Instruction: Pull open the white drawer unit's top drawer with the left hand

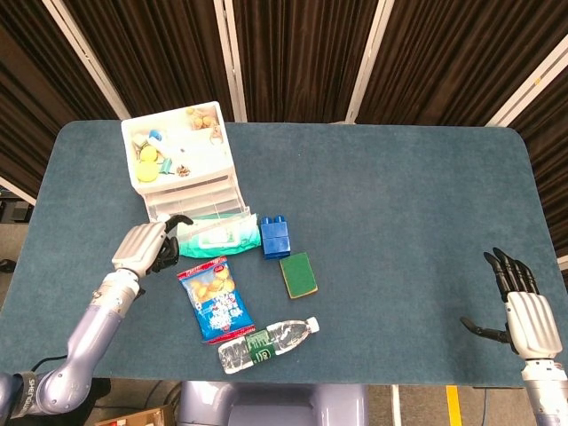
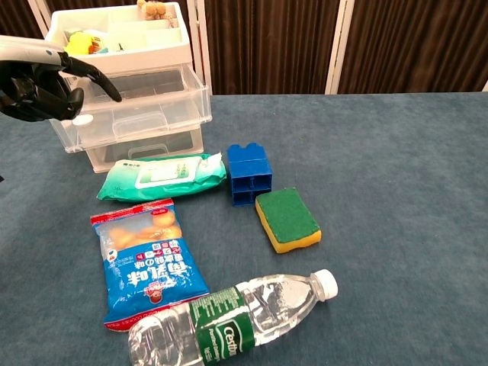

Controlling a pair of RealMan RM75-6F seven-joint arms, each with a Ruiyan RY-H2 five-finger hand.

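Our left hand (image 2: 34,84) is partly open just at the front left corner of the top drawer (image 2: 130,107), which juts out from the white drawer unit (image 1: 182,164) at the table's far left corner. Nearer us lie a water bottle (image 2: 229,324), snack bag (image 2: 145,259) and wipes pack (image 2: 160,175). Our right hand (image 1: 524,306) hovers with fingers spread, holding nothing.

Blue table (image 1: 399,213) carries, nearest the left hand (image 1: 142,248): drawer unit (image 1: 182,160), wipes (image 1: 216,236), snack bag (image 1: 214,298); farther off, block (image 1: 275,236), sponge (image 1: 298,274), bottle (image 1: 264,343).
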